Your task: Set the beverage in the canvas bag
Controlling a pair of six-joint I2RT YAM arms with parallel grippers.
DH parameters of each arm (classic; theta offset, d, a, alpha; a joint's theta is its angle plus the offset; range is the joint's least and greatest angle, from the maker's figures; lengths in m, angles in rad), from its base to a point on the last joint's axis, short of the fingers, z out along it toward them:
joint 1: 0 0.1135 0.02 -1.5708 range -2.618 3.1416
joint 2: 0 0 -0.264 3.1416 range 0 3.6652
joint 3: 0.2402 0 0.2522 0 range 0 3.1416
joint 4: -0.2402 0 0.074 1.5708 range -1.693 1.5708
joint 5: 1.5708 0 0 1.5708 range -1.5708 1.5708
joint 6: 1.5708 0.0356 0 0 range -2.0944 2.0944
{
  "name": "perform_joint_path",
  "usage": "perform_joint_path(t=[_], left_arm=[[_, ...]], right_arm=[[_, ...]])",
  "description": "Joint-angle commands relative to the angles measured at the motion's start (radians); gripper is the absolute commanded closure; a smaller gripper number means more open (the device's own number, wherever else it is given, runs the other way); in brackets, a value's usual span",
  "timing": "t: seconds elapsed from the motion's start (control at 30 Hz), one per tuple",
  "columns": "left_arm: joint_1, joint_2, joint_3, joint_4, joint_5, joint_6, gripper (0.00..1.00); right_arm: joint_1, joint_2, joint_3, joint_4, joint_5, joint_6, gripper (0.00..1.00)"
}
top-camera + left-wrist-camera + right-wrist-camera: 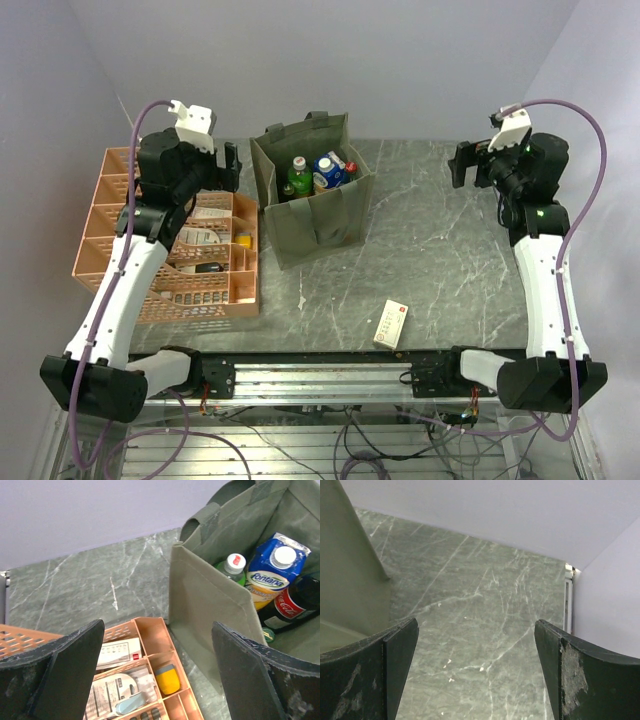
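Several drinks [328, 170] sit in canvas bag [320, 225] — crate [100, 245] beside.

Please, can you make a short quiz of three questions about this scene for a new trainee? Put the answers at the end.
1. True or false: the canvas bag already holds a cola bottle.
2. Where does the small white box lie? A) inside the bag B) on the table, near the arms' bases C) held by an arm
3. Fill in: the jaws of both arms are ____.
Key: 1 true; 2 B; 3 open.
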Motion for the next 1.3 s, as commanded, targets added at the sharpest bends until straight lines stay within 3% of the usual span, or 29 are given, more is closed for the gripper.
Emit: perform_joint_path(t=[0.0,0.27,0.53,1.27], left_arm=[[0.025,-0.049,-0.037,0.08,-0.08,0.02,0.04],[0.046,-0.106,-0.067,0.1,-0.174,0.018,0.04],[0.06,-0.182,-0.114,0.133,-0.181,0.009,0.04],[0.063,-0.318,-0.143,0.071,-0.129,-0.002,0.04]], right_arm=[[-0.008,-0.061,-0.046,-0.01,0.075,0.009,0.0],[-0.008,-0.119,-0.089,-0.035,0.175,0.081,0.0],[-0.008,-0.171,-0.109,-0.062,0.205,0.086,0.0],[-0.01,-0.351,-0.115,-0.156,0.116,-0.017,0.0]])
